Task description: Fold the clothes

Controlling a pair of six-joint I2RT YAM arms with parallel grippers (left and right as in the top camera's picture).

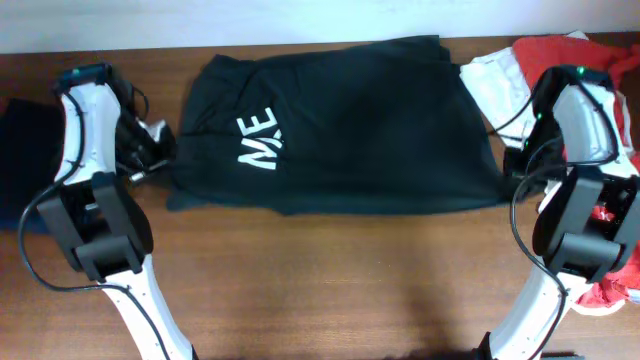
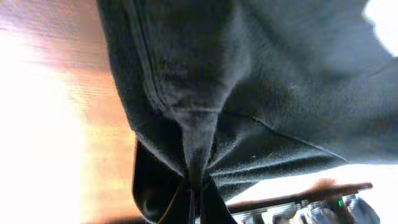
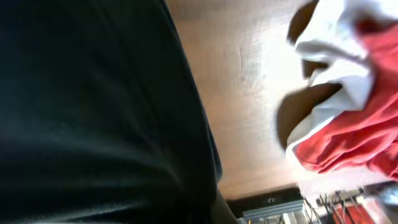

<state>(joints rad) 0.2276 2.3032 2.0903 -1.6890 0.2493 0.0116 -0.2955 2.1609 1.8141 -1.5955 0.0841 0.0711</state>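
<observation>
The black T-shirt (image 1: 360, 120) lies across the middle of the wooden table, partly folded, with white block lettering (image 1: 256, 140) showing on its left part. My left gripper (image 1: 160, 165) is at the shirt's left edge. In the left wrist view the jaws (image 2: 196, 199) are shut on a pinched fold of the black cloth (image 2: 261, 81). My right gripper (image 1: 508, 172) is at the shirt's right edge. In the right wrist view black cloth (image 3: 93, 112) fills the left side and hides most of the jaws (image 3: 217, 208), which look shut on it.
A plain white garment (image 1: 495, 85) and a red shirt (image 1: 545, 48) lie at the back right, also in the right wrist view (image 3: 354, 137). More red cloth (image 1: 615, 280) lies by the right arm's base. A dark cloth (image 1: 25, 140) lies at the far left.
</observation>
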